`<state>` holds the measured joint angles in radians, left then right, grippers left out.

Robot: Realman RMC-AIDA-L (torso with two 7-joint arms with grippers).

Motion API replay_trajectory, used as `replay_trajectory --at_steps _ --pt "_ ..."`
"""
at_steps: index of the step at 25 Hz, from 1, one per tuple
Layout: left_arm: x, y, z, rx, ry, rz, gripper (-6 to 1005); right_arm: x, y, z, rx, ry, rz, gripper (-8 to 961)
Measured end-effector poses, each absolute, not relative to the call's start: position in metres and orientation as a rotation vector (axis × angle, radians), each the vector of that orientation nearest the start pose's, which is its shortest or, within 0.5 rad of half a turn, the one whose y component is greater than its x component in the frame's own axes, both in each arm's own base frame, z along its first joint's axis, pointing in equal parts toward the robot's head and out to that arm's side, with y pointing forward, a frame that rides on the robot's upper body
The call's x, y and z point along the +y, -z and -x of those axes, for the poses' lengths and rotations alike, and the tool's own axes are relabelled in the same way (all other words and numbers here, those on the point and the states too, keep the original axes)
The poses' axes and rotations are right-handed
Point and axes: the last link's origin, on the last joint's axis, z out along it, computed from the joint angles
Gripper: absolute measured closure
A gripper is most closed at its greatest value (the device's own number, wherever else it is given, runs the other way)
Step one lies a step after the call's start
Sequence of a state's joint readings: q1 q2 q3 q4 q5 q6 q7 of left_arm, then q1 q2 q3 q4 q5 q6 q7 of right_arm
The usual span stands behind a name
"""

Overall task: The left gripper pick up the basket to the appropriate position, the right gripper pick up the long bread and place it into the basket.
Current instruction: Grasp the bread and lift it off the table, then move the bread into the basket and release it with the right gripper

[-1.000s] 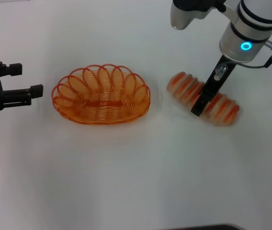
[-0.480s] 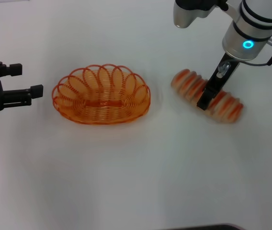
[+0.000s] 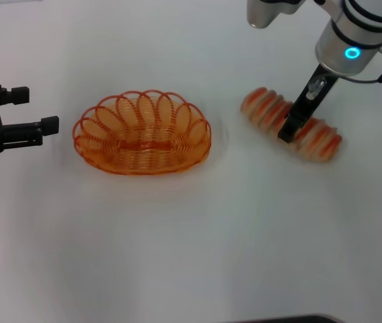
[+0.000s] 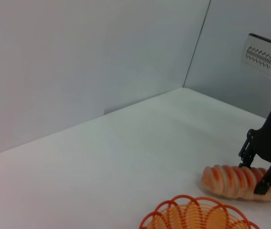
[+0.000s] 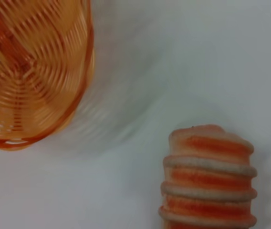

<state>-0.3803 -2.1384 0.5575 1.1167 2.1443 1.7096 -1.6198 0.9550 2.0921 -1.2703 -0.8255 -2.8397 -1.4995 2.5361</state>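
The orange wire basket (image 3: 144, 163) stands on the white table left of centre; it also shows in the left wrist view (image 4: 196, 215) and the right wrist view (image 5: 28, 71). My left gripper (image 3: 36, 109) is open and empty, a short way to the left of the basket and apart from it. The long bread (image 3: 265, 109), tan with orange stripes, is to the right of the basket, with a gap between them. My right gripper (image 3: 292, 129) is shut across the bread's middle. The left wrist view shows this gripper (image 4: 255, 171) straddling the bread (image 4: 231, 180). The bread's end shows in the right wrist view (image 5: 209, 181).
The white table (image 3: 191, 256) runs wide in front of the basket and the bread. A grey wall (image 4: 78, 62) rises behind the table.
My right gripper has moved up and to the right in the head view, and the long bread has gone with it. The basket and the left gripper have not moved.
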Motion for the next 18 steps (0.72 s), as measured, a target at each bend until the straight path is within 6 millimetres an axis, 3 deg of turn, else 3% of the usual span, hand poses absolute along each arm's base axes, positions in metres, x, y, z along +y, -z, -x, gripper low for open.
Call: replay_trajectory --at_steps 9,18 --pt "0.302 -0.066 0.280 -0.729 0.512 2.595 123 0.410 0.008 -0.165 0.799 0.845 2.546 360" --pt "0.303 -0.064 0.279 -0.728 0.516 2.599 122 0.420 0.016 -0.127 0.539 0.843 2.618 427"
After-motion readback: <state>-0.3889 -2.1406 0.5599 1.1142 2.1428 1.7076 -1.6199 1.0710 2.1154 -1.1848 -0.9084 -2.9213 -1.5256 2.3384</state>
